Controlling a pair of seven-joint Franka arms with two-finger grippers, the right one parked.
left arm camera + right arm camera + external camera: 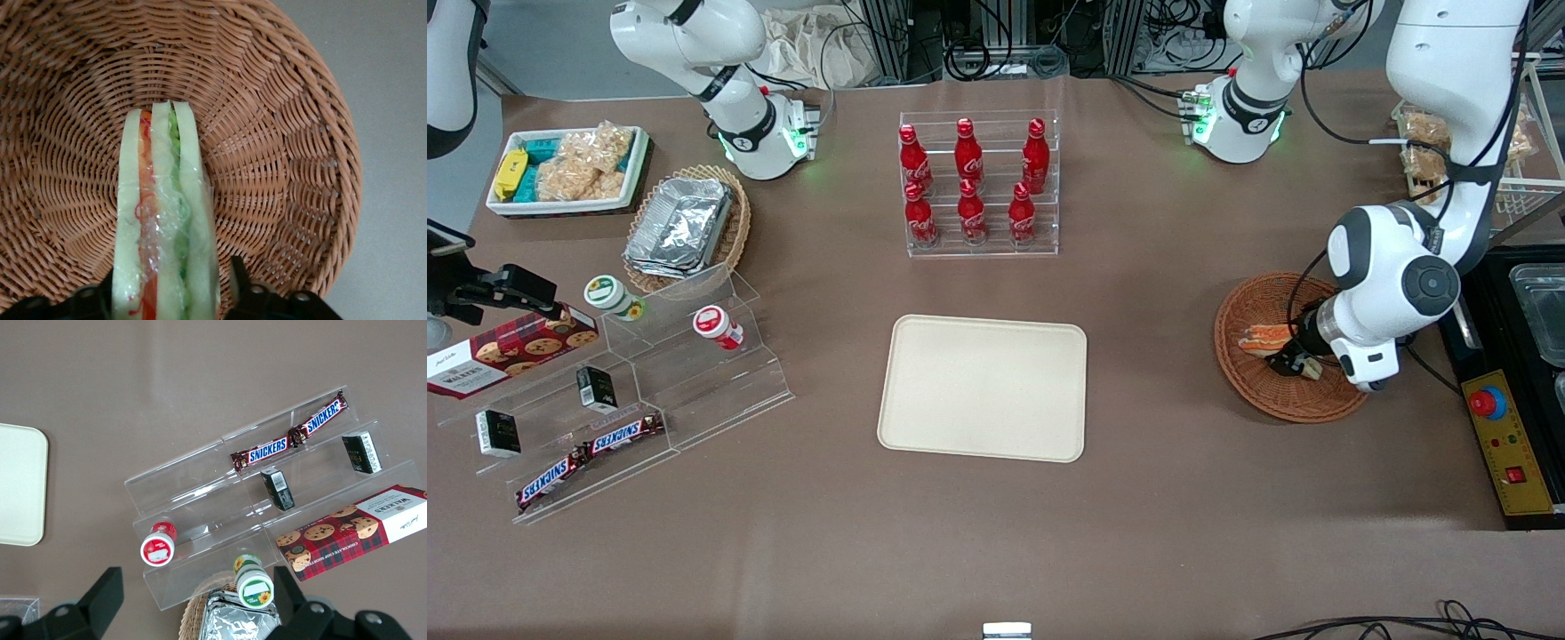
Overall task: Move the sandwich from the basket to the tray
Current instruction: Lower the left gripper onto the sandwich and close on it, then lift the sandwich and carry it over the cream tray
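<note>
The sandwich (163, 220) stands on edge in the reddish-brown wicker basket (280, 133), its white bread, orange and green layers under clear wrap. My left gripper (168, 280) is down in the basket and straddles the sandwich's wide end, one black finger on each side. The jaws are open, with a small gap between one finger (239, 277) and the bread. In the front view the gripper (1294, 360) sits low in the basket (1240, 378) at the working arm's end of the table, and part of the sandwich (1263, 339) shows beside it. The cream tray (984, 388) lies at mid-table with nothing on it.
A clear rack of red cola bottles (978, 182) stands farther from the front camera than the tray. Toward the parked arm's end are a stepped acrylic shelf (640, 391) with snacks, a tan basket of foil trays (685, 227) and a white snack bin (565, 169). A control box (1489, 404) sits beside the basket.
</note>
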